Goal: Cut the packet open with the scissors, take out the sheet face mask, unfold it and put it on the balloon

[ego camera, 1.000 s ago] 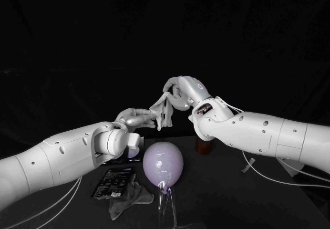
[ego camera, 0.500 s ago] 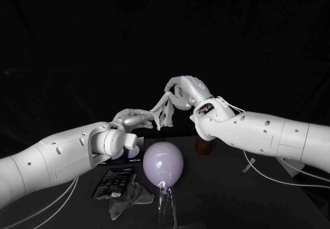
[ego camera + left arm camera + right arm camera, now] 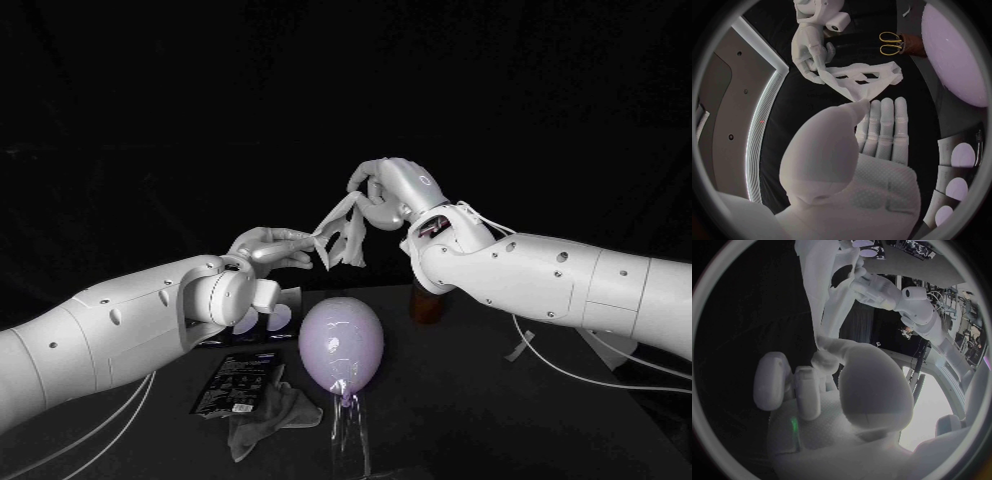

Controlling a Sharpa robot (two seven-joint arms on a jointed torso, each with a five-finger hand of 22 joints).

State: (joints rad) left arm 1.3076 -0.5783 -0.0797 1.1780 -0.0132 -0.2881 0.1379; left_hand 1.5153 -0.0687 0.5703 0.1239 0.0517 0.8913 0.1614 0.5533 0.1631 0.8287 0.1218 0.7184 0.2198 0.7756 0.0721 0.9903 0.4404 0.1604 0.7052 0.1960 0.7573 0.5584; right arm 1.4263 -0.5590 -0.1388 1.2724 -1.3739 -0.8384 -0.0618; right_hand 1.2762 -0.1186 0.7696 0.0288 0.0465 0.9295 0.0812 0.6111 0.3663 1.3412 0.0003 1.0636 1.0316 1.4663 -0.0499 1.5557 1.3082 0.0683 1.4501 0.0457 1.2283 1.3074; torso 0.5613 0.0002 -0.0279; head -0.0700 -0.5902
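The blades of the scissors (image 3: 891, 42) are being hidden inside a brown holder (image 3: 912, 42); how many layers of the sheet face mask (image 3: 340, 236) are being kept folded together cannot be told. The mask, pale and pierced by cut-outs, is being held stretched in the air, well apart from the balloon (image 3: 343, 342); one corner is being pinched by the left robot hand (image 3: 271, 246); the other end is being grasped by the right robot hand (image 3: 387, 190); the dark packet (image 3: 237, 382) is lying on the table (image 3: 476, 400).
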